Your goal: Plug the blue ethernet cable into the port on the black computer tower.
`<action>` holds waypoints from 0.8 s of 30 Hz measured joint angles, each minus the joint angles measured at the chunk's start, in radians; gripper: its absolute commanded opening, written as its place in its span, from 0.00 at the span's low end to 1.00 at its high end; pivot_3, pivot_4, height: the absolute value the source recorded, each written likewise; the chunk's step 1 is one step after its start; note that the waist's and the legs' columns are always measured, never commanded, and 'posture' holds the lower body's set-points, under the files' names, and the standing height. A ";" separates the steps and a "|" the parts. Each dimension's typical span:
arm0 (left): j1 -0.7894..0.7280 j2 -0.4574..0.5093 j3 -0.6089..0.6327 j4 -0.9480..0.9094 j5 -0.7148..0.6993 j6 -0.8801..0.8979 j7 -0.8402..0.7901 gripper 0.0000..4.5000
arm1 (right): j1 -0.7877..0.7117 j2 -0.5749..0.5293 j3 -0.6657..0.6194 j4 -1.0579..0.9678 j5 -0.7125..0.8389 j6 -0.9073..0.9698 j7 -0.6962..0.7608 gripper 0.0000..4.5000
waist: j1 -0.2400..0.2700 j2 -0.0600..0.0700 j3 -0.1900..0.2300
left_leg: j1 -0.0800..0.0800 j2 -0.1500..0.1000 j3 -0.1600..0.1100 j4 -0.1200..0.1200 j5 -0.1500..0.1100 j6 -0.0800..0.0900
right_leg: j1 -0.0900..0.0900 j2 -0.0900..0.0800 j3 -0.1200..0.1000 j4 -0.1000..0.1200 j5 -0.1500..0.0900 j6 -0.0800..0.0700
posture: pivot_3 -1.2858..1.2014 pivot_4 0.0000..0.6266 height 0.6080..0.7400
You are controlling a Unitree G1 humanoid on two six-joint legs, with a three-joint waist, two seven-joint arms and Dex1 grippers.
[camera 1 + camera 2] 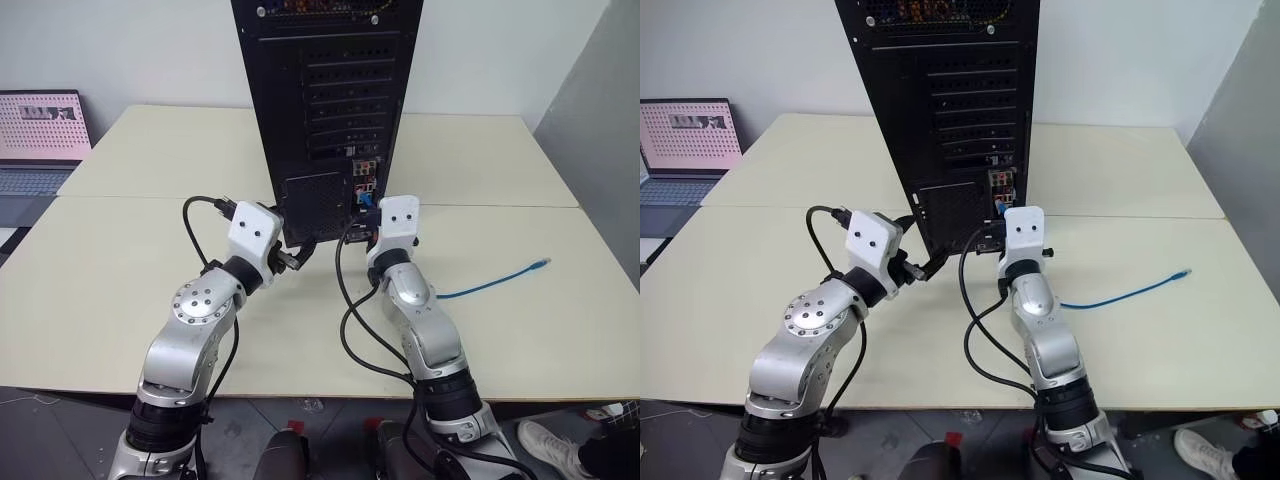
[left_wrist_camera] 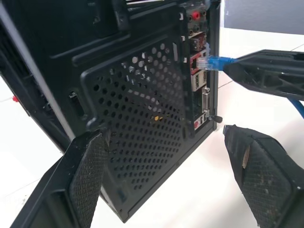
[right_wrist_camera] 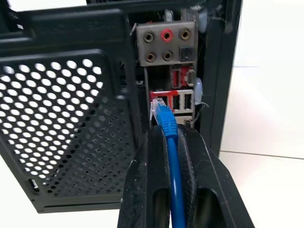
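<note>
The black computer tower (image 1: pixel 330 90) stands upright on the table with its rear panel toward me. My right gripper (image 3: pixel 166 130) is shut on the blue ethernet cable (image 3: pixel 175 175) just behind its plug (image 3: pixel 159 113). The plug's clear tip sits at the mouth of the port (image 3: pixel 159 100) in the coloured connector strip; I cannot tell whether it is seated. The rest of the cable (image 1: pixel 490 285) trails right across the table to its free plug (image 1: pixel 543 263). My left gripper (image 2: pixel 171 161) is open, holding nothing, in front of the tower's perforated grille (image 2: pixel 142 109).
An open laptop (image 1: pixel 40 130) sits at the back left. The cream table (image 1: pixel 130 280) has free room on both sides of the tower. Black robot cables (image 1: pixel 350 320) loop between my arms. A person's shoe (image 1: pixel 545 440) shows on the floor at the lower right.
</note>
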 measured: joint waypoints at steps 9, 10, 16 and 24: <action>-0.007 0.000 0.002 0.011 0.001 -0.002 -0.001 0.90 | -0.019 -0.002 -0.028 0.031 0.004 -0.007 -0.019 0.00 | 0.000 0.000 0.000 | 0.000 0.000 0.000 0.000 0.000 0.000 | 0.000 0.000 0.000 0.000 0.000 0.000 | 0.52 0.24 1.00; -0.007 0.000 0.002 0.011 0.002 -0.004 -0.001 0.90 | -0.020 -0.002 -0.029 0.033 0.004 -0.007 -0.017 0.00 | 0.000 0.000 0.000 | 0.000 0.000 0.000 0.000 0.000 0.000 | 0.000 0.000 0.000 0.000 0.000 0.000 | 0.52 0.24 1.00; -0.007 0.000 0.002 0.013 0.006 -0.007 -0.001 0.90 | -0.028 -0.003 -0.028 0.053 0.004 -0.007 -0.013 0.00 | 0.000 0.000 0.000 | 0.000 0.000 0.000 0.000 0.000 0.000 | 0.000 0.000 0.000 0.000 0.000 0.000 | 0.52 0.24 1.00; -0.012 0.008 0.002 0.039 0.007 -0.021 -0.020 0.90 | -0.033 -0.003 -0.027 0.067 0.005 -0.011 0.007 0.00 | 0.000 0.000 0.000 | 0.000 0.000 0.000 0.000 0.000 0.000 | 0.000 0.000 0.000 0.000 0.000 0.000 | 0.52 0.24 1.00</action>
